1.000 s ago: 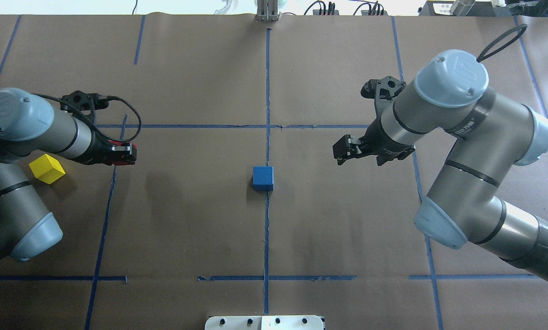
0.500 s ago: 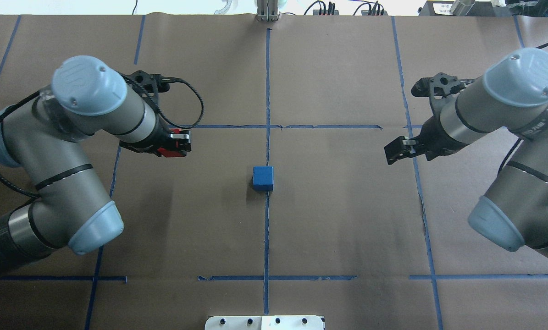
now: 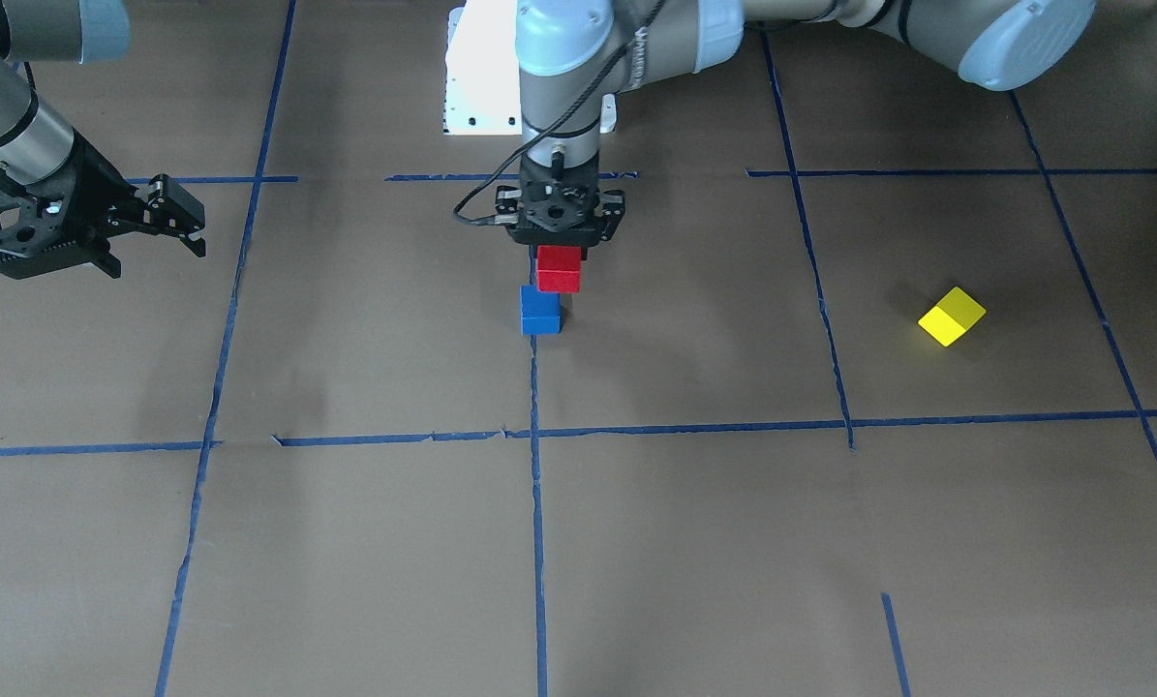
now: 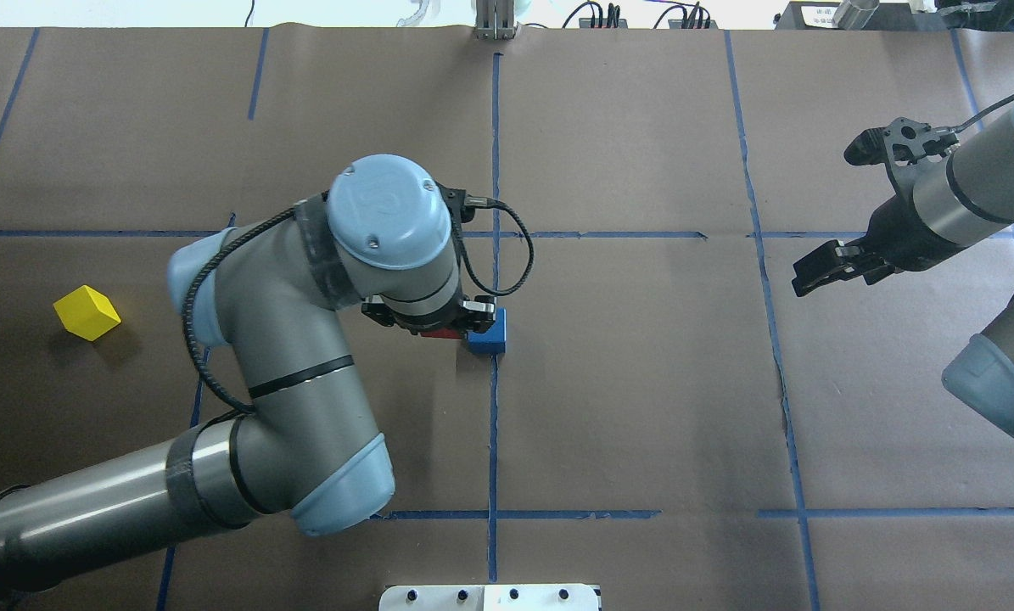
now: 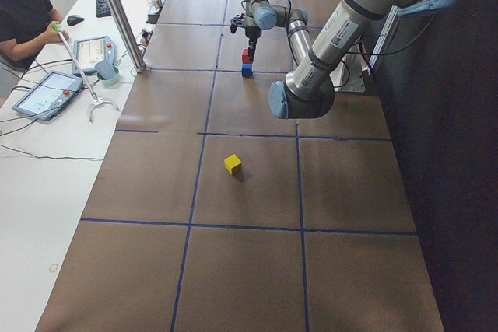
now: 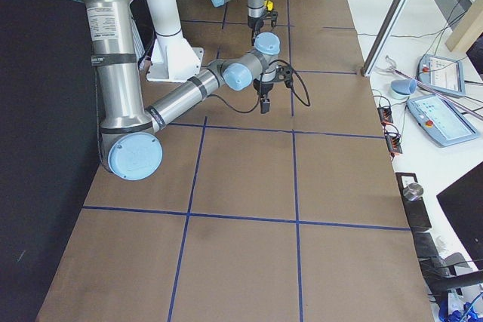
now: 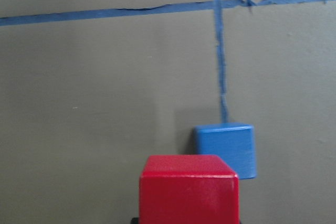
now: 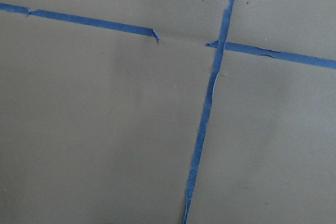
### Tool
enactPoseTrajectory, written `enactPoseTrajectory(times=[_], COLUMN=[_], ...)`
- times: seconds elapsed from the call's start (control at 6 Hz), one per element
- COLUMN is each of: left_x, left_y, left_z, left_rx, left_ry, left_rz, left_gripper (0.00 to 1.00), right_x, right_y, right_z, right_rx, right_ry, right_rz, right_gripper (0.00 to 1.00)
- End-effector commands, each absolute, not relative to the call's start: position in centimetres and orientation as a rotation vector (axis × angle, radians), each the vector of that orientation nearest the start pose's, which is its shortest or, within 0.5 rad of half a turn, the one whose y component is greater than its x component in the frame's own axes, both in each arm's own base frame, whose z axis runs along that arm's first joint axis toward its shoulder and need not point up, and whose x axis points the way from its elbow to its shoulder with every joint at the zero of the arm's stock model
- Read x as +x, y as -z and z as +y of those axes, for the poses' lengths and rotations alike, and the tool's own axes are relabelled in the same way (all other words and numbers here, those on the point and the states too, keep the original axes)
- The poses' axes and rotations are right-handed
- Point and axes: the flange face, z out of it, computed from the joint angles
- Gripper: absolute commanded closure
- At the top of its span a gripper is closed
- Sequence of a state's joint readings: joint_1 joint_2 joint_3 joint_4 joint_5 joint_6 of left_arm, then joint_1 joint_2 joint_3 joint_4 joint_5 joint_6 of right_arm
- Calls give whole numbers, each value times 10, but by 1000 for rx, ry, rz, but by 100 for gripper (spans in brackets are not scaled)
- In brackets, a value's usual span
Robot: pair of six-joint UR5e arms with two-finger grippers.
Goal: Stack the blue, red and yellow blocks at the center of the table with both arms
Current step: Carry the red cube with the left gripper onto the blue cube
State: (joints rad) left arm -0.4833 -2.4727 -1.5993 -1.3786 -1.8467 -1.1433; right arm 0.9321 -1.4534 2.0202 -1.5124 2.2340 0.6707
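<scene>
The blue block (image 4: pixel 490 336) sits on the middle tape line, on the base plate's side of the tape cross, also in the front view (image 3: pixel 540 312) and the left wrist view (image 7: pixel 227 148). My left gripper (image 3: pixel 560 259) is shut on the red block (image 3: pixel 559 269) and holds it above the table, just short of the blue block and a little to its left in the overhead view. The red block fills the bottom of the left wrist view (image 7: pixel 189 188). The yellow block (image 4: pixel 86 312) lies far left, apart from both arms. My right gripper (image 4: pixel 815 276) is open and empty at the right.
Blue tape lines (image 4: pixel 494 424) divide the brown paper table. The white robot base plate (image 4: pixel 490 597) is at the near edge. A metal post (image 4: pixel 494 21) stands at the far edge. An operator (image 5: pixel 23 13) sits at a side desk with tablets.
My left arm has swung right with the red block from the left side to the blue block at centre. My right arm has drawn back to the right.
</scene>
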Motion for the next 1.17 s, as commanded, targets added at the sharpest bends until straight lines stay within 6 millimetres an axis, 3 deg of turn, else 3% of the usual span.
enactPoseTrajectory(times=[0.0,1.0], left_x=[598,607], left_y=[-116,-129], left_z=[-425,-428], left_rx=[74,71], left_ry=[-57,-22], left_rz=[755,772], left_gripper=[100,97], right_x=[-244,-247], right_y=[-380,-382], right_z=[-450,-451], right_rx=[84,82], right_ry=[176,178], right_rz=[-875,-871], right_gripper=[0,0])
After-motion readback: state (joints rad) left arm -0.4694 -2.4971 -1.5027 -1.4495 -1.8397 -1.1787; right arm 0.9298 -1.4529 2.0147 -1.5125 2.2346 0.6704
